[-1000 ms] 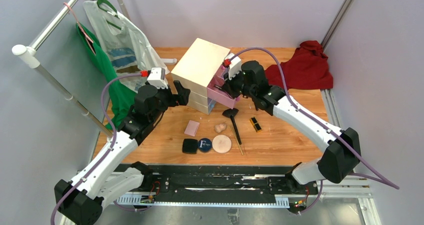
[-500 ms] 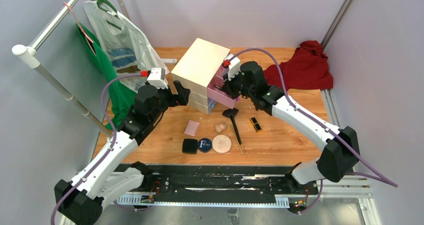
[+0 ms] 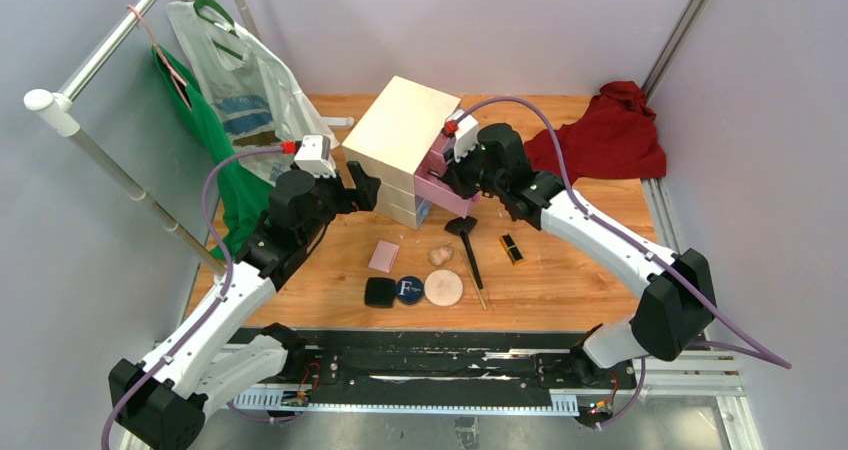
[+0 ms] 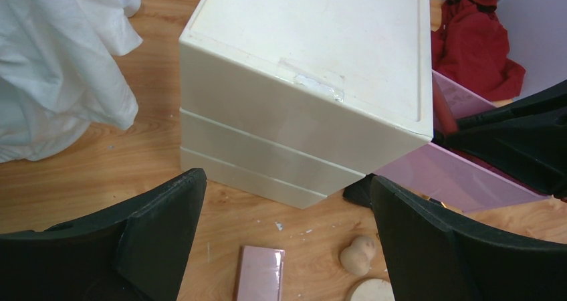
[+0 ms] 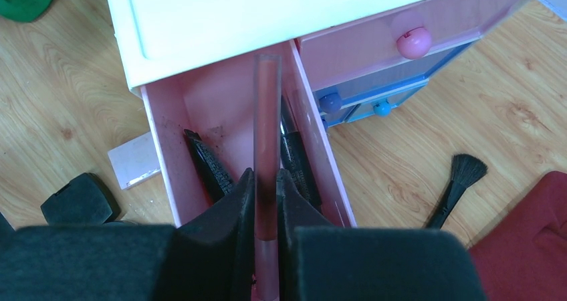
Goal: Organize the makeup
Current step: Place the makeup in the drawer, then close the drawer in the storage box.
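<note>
Tightly, right end effector (image 5: 266, 180) pinches slender, glossy pink tube (image 5: 267, 100).

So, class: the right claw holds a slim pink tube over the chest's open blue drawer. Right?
No. The open drawer is pink, not blue; the right wrist view shows the right claw holding the slim pink tube over it.

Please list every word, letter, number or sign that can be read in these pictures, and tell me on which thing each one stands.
"F": white letter on the lid of the round navy compact.
Blue print on the white plastic bag: too blurred to read.
On the cream chest and the pink tube in the right gripper: no text shows.
</note>
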`<state>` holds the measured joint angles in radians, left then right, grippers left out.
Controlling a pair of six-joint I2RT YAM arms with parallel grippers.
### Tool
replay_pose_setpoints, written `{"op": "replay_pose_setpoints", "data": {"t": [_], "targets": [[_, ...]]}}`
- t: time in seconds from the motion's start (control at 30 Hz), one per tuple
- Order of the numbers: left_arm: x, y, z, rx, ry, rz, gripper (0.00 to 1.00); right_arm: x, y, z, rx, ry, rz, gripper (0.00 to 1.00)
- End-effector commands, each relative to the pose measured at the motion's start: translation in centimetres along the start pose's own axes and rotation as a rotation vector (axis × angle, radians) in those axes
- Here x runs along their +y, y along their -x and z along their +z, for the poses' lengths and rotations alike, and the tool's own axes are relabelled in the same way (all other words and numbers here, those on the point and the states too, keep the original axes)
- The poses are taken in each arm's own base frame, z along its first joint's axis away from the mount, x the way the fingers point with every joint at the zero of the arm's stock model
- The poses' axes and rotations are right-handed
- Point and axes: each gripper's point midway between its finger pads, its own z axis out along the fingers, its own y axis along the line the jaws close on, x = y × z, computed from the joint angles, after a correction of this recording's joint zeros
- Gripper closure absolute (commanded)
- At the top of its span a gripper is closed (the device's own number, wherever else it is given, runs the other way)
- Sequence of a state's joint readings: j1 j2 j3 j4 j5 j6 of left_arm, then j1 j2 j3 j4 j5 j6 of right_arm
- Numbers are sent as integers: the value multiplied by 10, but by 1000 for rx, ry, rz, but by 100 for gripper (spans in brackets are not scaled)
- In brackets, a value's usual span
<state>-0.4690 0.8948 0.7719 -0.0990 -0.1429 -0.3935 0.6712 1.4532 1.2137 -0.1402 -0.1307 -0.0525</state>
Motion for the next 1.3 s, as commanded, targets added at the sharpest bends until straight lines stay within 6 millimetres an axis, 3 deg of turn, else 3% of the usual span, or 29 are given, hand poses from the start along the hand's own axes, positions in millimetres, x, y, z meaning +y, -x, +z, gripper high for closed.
{"op": "replay_pose_setpoints", "data": {"t": [0.0,0.17,0.33,0.6,0.73,0.8,1.0,1.13,1.27], "targets": [[-2,6,-1,-32,-6,8,2,4,-1,2,25,4,-13,83],[-2,7,-1,-33,-5,8,2,4,5,2,20,10,-21,72],[-2,11,-4,-40,0,9,2,5,15,0,2,18,-33,71],[-12,51,-11,-98,-4,24,2,1,64,-25,-103,4,-89,68],[-23,83,-9,-143,-14,42,2,-6,83,-49,-159,-44,-114,53],[-26,92,-1,-145,-7,59,2,-14,87,-63,-178,-97,-112,31],[-29,90,43,-72,25,123,2,-36,69,-105,-195,-258,-79,24],[-24,80,70,-27,62,161,2,-46,43,-129,-187,-343,-27,23],[-17,68,90,10,100,197,2,-50,12,-138,-160,-382,16,22]]}}
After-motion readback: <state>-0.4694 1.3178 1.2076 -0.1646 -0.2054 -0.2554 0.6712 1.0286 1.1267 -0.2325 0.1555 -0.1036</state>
